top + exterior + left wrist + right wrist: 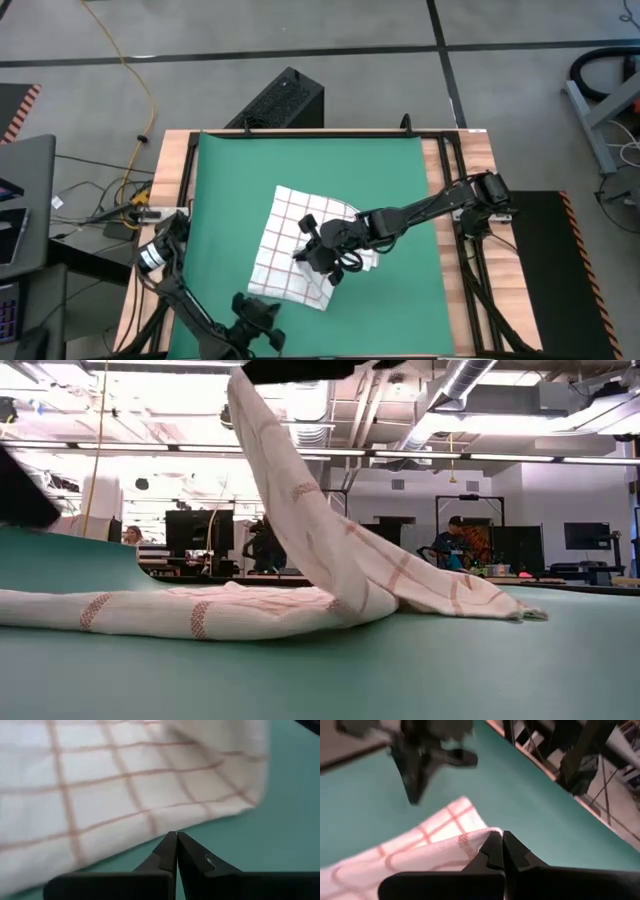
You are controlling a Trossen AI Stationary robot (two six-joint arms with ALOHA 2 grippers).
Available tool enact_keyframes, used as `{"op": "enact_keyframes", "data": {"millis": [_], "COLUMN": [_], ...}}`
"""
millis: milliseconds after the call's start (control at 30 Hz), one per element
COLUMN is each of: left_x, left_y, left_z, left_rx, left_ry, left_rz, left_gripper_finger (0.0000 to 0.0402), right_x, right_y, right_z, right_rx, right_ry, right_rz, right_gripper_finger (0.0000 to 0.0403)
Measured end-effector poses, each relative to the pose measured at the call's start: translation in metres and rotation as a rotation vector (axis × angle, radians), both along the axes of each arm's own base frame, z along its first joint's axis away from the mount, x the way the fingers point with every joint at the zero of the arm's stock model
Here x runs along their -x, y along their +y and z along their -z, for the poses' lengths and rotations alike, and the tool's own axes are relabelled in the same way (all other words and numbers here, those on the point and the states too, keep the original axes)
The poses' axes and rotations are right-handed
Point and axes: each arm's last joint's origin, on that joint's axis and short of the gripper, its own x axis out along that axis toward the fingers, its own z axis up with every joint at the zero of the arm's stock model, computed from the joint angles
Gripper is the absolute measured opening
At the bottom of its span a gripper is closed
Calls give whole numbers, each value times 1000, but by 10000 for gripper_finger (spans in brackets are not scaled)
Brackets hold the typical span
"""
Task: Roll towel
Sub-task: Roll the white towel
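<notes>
The towel (290,235), white with thin red grid lines, lies in the middle of the green mat (400,170). In the low view its left part (150,612) lies flat along the mat, and another part rises in a steep band (300,500) to the picture's top. My right gripper (501,836) reaches in from the table's right and is shut on the towel over its middle (320,252). My left gripper (176,836) is shut, near the table's near edge (260,312), just short of the towel's near border. It holds nothing. My right gripper pinches a bunched fold of the towel (479,839) between its two fingertips. The fingers slant down from the table's right. The held part is lifted well above the mat, and a band of cloth hangs fairly taut from it (270,450). The rest lies on the mat (450,598).
A black box (285,100) stands beyond the mat's far edge. Wooden table strips and black rails (460,160) run along both sides. Bare mat lies to the right of the towel (410,280). People sit in the room behind (455,540).
</notes>
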Motion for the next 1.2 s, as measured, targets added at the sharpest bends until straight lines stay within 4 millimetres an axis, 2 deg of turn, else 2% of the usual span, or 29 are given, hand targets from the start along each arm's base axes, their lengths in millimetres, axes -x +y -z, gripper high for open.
{"op": "enact_keyframes", "data": {"millis": [133,367,600,833,1067,1200], "left_x": [12,7,-2,-4,-4,-5], "left_y": [8,24,29,27,27,26], "left_z": [17,29,30,31,31,31], "left_rx": [41,28,16,35,39,42], "left_ry": [80,102,111,99,95,91], "left_rz": [-45,-84,-66,-58,-57,-55], "left_gripper_finger": [0,0,0,0,0,0], "right_x": [-7,-18,-30,-53,-74,-85], "right_y": [3,12,15,18,21,22], "right_z": [13,32,31,51,58,74], "right_rx": [0,-1,-22,-37,-66,-68], "right_ry": [9,-7,-51,-29,-35,-5], "right_rz": [-3,-19,-45,-81,-132,-139], "right_gripper_finger": [1,1,1,1,1,1]}}
